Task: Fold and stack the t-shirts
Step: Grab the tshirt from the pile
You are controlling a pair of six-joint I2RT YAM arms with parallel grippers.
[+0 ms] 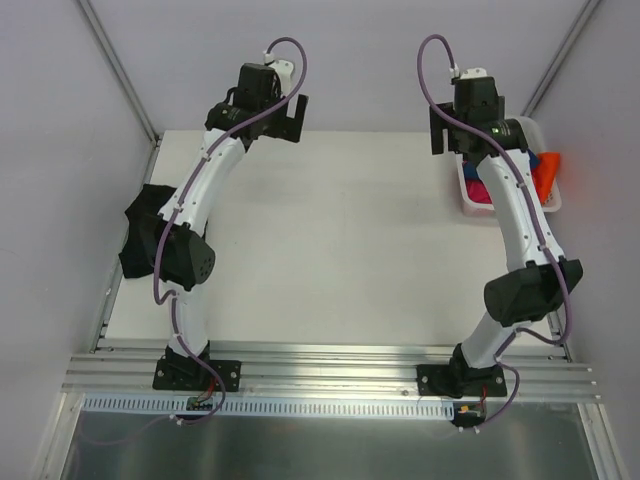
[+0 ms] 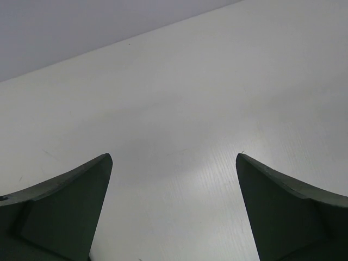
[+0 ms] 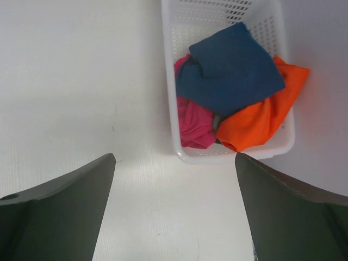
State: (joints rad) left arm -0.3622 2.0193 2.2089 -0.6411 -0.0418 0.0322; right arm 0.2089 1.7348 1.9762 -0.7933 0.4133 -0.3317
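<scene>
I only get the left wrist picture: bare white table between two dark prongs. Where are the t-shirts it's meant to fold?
Observer: Three show crumpled in a white basket at the far right of the table: a navy shirt on top of a magenta shirt and an orange shirt.
Visitor: Is anything nearer my arm?
Observer: Yes, a black shirt sits bunched at the table's left edge, beside the elbow of the left arm.
Visitor: Is the other arm holding one?
Observer: No. The right gripper is open and empty, above the table just short of the basket.
</scene>
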